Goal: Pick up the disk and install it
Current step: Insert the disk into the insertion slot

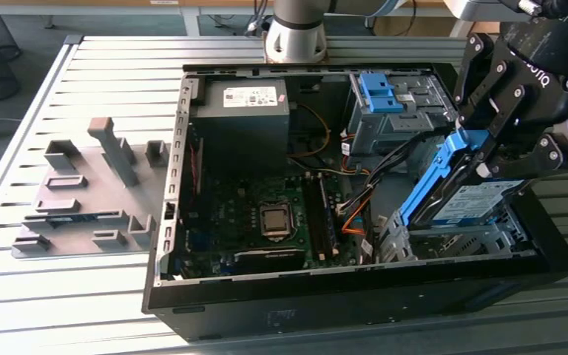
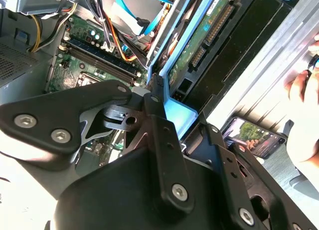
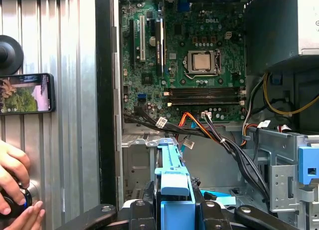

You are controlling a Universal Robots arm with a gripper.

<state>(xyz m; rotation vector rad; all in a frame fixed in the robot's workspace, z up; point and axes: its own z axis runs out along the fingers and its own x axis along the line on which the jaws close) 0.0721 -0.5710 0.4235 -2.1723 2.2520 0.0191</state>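
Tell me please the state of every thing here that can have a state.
computer case: open, side panel off.
disk: tilted above the case, not seated.
hand: shut on the disk.
phone: screen lit.
processor: uncovered, no cooler.

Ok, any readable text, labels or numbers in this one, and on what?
No text reads reliably.
Sticker on the power-supply box: too small.
Label on the disk, held in the gripper: too small.
Motherboard markings: too small.
Phone screen: a picture, no legible words.
Lettering on the gripper's body: only partly visible.
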